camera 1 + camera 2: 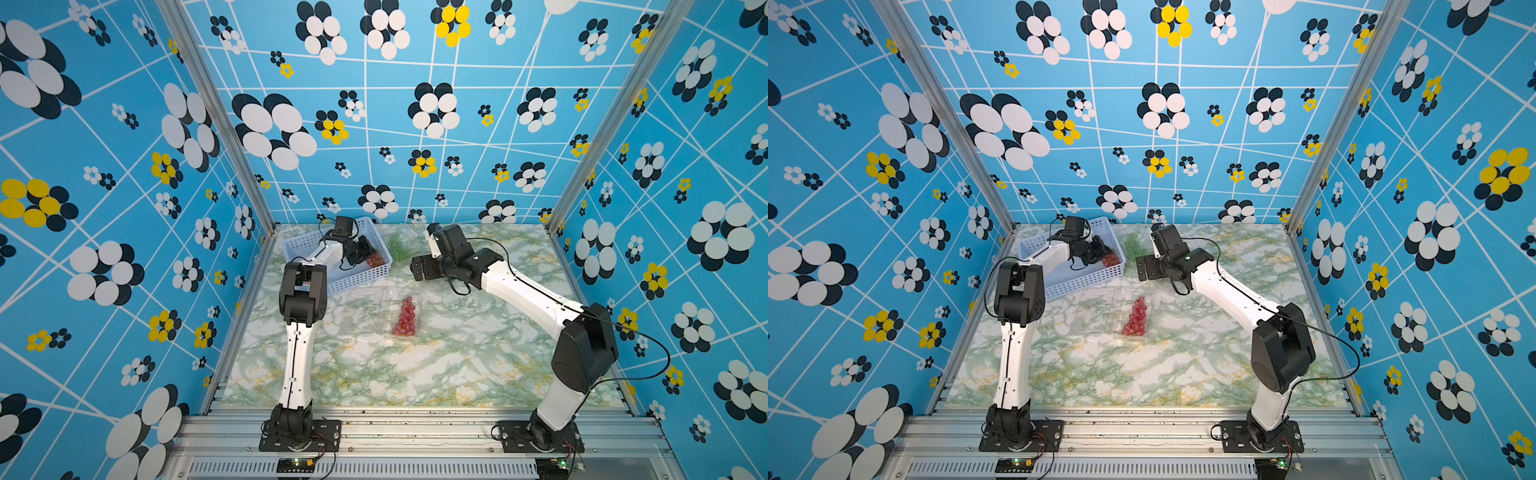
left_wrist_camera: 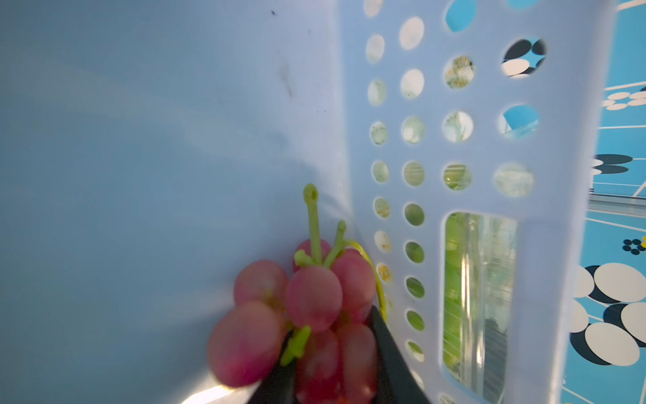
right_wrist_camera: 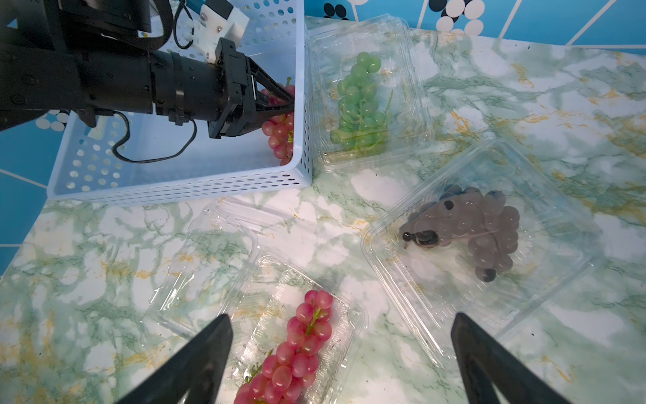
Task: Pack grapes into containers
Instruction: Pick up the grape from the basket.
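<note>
Since the left gripper (image 3: 290, 99) is pinched on the berries of the pinkish-red bunch (image 2: 314, 297) rather than on its stem, and the bunch lies inside the basket (image 3: 174, 189) against a side wall, berries could be crushed or torn off, or the bunch dropped, when it is lifted. One finger is set close to that wall, so the basket might be dragged along. An open container (image 3: 195, 266) just outside the basket is occupied by another red bunch (image 3: 297, 349); being light, it could be shoved aside. The right gripper (image 3: 341, 316) is held spread wide and empty, clear of the basket.
</note>
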`<action>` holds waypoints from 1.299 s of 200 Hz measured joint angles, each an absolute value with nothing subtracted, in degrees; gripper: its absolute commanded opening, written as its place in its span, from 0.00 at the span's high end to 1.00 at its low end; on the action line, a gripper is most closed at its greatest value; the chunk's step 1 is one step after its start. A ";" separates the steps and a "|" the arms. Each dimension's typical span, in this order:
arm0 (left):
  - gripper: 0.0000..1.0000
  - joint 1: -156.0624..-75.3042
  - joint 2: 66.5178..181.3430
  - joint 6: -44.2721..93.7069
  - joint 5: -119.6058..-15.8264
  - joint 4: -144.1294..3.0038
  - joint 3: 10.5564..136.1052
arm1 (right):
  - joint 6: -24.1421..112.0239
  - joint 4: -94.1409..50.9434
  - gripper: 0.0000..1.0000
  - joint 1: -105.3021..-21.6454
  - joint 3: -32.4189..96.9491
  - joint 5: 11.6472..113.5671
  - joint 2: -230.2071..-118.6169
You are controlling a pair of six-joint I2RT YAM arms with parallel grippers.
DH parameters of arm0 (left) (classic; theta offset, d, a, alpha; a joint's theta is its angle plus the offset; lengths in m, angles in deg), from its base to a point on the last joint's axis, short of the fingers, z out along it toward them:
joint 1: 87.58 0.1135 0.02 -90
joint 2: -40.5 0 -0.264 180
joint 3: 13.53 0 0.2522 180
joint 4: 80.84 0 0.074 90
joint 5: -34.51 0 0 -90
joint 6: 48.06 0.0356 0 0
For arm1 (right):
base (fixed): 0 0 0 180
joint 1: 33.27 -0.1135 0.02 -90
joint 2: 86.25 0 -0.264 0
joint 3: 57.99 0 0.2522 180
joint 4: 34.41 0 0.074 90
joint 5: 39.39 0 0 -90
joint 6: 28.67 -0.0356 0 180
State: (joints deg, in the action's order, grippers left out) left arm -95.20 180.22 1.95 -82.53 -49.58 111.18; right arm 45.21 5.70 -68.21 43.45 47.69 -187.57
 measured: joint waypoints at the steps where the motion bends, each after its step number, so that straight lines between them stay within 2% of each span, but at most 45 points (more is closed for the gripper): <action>1: 0.73 -95.20 180.20 1.95 -82.56 -49.69 111.07 | 45.21 5.70 0.01 -68.21 43.45 47.69 -187.57; 130: 0.72 -92.58 165.71 1.91 -83.17 -50.76 101.85 | 42.50 5.59 0.01 -68.23 42.30 48.61 -187.43; 194: 0.71 -92.75 155.85 2.17 -83.15 -49.72 97.06 | 41.34 5.31 0.01 -69.08 38.40 49.02 -183.78; 260: 0.70 -99.00 143.39 3.00 -83.10 -47.03 88.04 | 39.83 5.22 0.01 -69.15 31.94 48.80 -176.33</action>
State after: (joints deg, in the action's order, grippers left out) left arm -99.00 143.39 3.00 -83.10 -47.03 88.04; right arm 39.83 5.22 -69.15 31.94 48.80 -176.33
